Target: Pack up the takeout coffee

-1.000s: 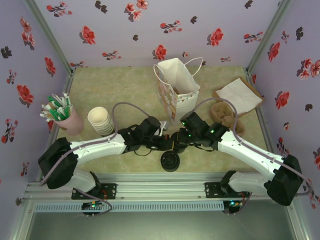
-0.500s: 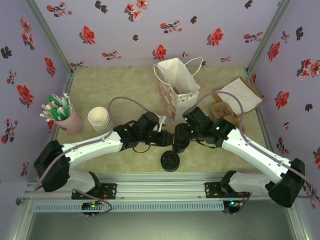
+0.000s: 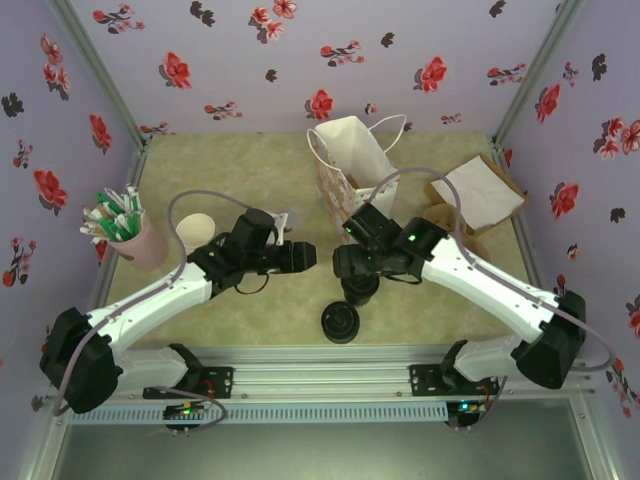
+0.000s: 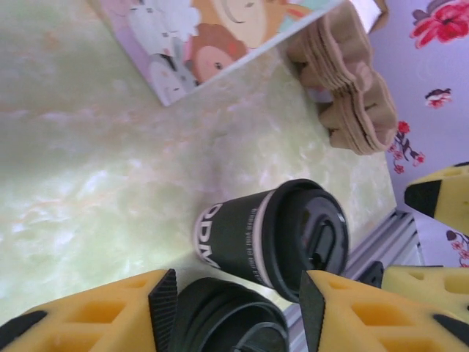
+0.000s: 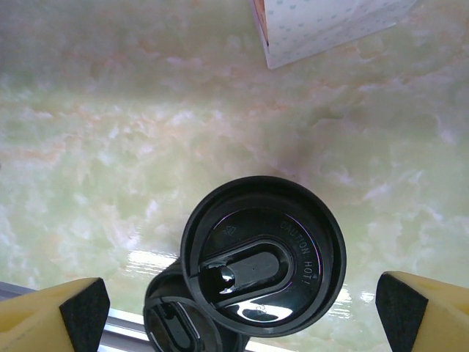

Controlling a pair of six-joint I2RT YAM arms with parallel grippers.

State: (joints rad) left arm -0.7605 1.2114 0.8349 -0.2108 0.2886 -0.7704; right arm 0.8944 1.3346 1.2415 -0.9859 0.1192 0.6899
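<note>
The takeout coffee [image 3: 360, 291] stands upright on the table near the front edge. Its side looks dark with pale lettering [image 4: 236, 238] and it has a round black lid [image 5: 264, 253]. My right gripper [image 3: 352, 264] hangs directly above it and stands wide open [image 5: 242, 315], its fingers well clear of the lid on both sides. To the left of the cup and apart from it, my left gripper [image 3: 318, 257] is open [image 4: 237, 312] with nothing held between its pads.
Loose black lids [image 3: 340, 322] lie just in front of the cup [image 4: 227, 319]. A white paper bag [image 3: 355, 175] stands open behind it. Brown cup carriers [image 3: 447, 226] and a napkin [image 3: 478, 188] sit at the right. Cream cups [image 3: 198, 232] and a pink stirrer holder [image 3: 128, 235] sit at the left.
Both grippers have opened. The left arm has drawn back to the left. The right gripper has moved up over the lid.
</note>
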